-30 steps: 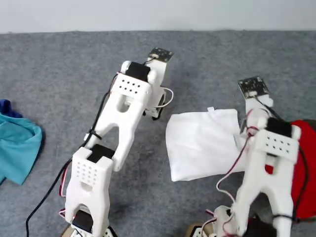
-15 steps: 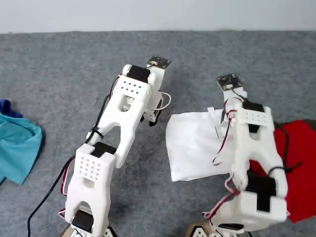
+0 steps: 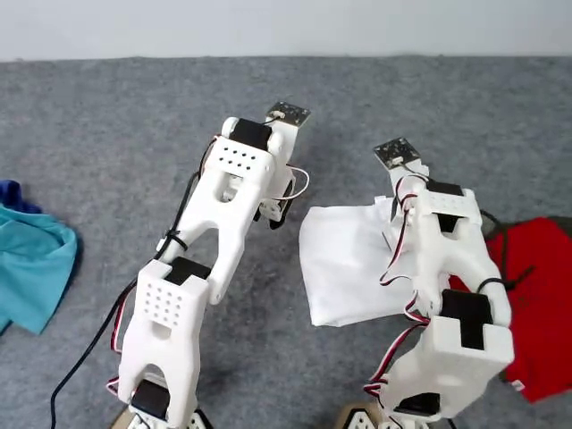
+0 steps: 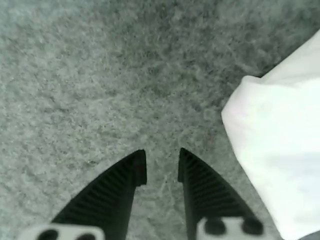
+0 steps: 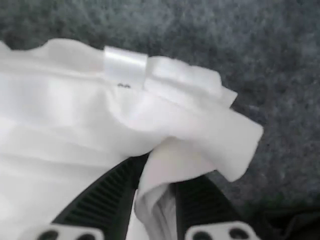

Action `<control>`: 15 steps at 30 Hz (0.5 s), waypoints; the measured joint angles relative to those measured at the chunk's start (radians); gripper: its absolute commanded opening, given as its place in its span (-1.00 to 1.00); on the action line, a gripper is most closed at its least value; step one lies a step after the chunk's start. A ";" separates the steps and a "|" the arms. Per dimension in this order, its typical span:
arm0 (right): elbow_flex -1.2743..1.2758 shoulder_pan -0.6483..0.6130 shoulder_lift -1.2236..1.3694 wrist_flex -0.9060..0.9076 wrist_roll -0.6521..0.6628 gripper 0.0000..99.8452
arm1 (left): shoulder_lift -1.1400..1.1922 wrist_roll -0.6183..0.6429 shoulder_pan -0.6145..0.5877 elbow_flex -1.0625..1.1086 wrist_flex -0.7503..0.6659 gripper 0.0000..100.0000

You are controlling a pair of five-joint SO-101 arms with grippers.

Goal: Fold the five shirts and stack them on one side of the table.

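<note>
I am pinching a thin collar-edge fold of the white shirt (image 3: 349, 259), lying right of centre on the tabletop (image 3: 116, 143), in the right jaws; the fold is risking slipping out mid-pull; the left jaws are hanging slightly spread, empty.

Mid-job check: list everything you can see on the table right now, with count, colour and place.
white shirt: one, white, partly folded, right of centre
red shirt: one, red, right edge, partly hidden by the right arm
teal shirt: one, teal, crumpled, left edge
blue cloth: one, dark blue, left edge, just beyond the teal shirt; too little shows to tell what it is
table: one, grey fuzzy cover, under everything
left pincer: one, black fingers slightly apart, holding nothing, over bare cover beside the white shirt's corner
right pincer: one, black fingers pinching a fold of the white shirt near its collar
</note>
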 measured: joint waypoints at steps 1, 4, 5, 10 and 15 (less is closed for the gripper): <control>0.000 0.000 0.000 0.000 0.000 -0.98 | 0.000 0.000 0.000 0.000 0.000 -0.76; 0.000 0.000 -0.003 0.011 0.000 -0.98 | 0.000 0.000 0.000 0.018 0.000 -0.76; 0.000 0.000 -0.008 0.012 0.000 -0.98 | 0.000 0.000 0.000 0.032 0.000 -0.76; -0.003 -0.003 -0.075 0.028 -0.077 -0.98 | 0.000 -0.002 0.000 0.109 -0.006 -0.76; -0.066 0.029 -0.204 0.123 -0.262 -0.98 | 0.000 -0.002 -0.020 0.157 -0.032 -0.76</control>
